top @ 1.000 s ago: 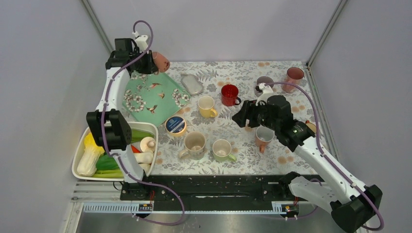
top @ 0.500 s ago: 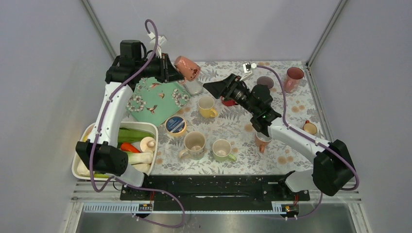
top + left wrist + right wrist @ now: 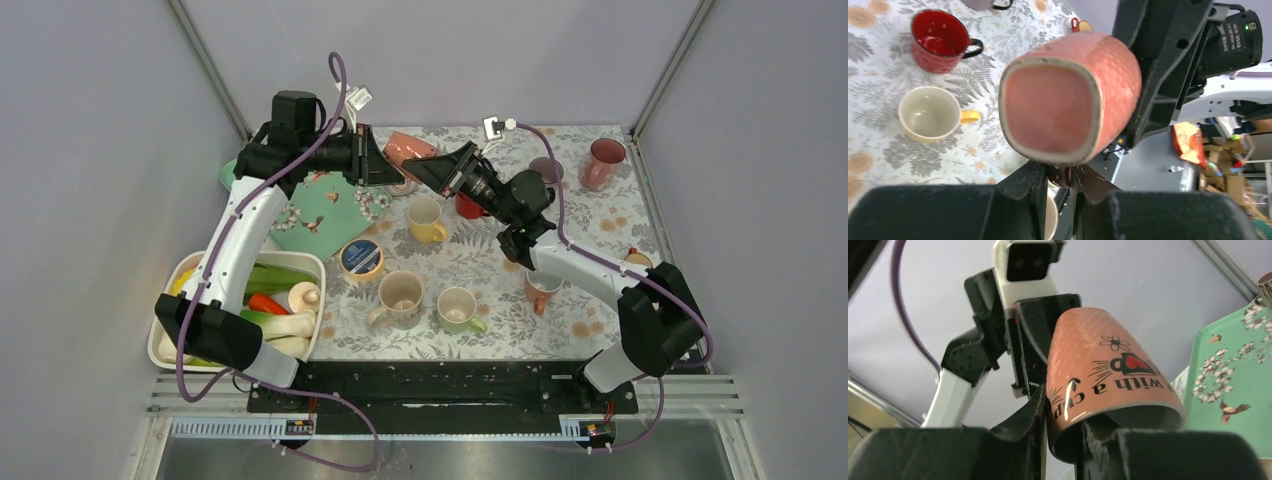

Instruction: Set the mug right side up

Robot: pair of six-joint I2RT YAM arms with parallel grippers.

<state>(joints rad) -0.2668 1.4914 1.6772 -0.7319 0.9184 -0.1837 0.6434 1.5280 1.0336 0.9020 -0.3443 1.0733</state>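
The pink mug (image 3: 410, 150) with black lettering hangs in the air over the back of the table, lying roughly on its side. Its base (image 3: 1053, 107) faces my left wrist camera and its mouth faces the right arm. My left gripper (image 3: 383, 163) (image 3: 1060, 175) is shut on a dark part under the base, apparently the handle. My right gripper (image 3: 438, 166) (image 3: 1062, 407) straddles the mug's rim (image 3: 1108, 375): one finger lies against the outer wall, the other is inside the mouth. Whether the inner finger presses the wall does not show.
Below stand a yellow mug (image 3: 426, 219), a red mug (image 3: 472, 195), a beige mug (image 3: 400, 296), a green mug (image 3: 459, 309) and an orange mug (image 3: 543, 283). A green bird tray (image 3: 315, 205), a round tin (image 3: 361, 258) and a tub of vegetables (image 3: 300, 262) lie left.
The left arm carried the mug from the back left corner rightwards. The right arm rose from the table to meet it, and its jaws narrowed around the rim.
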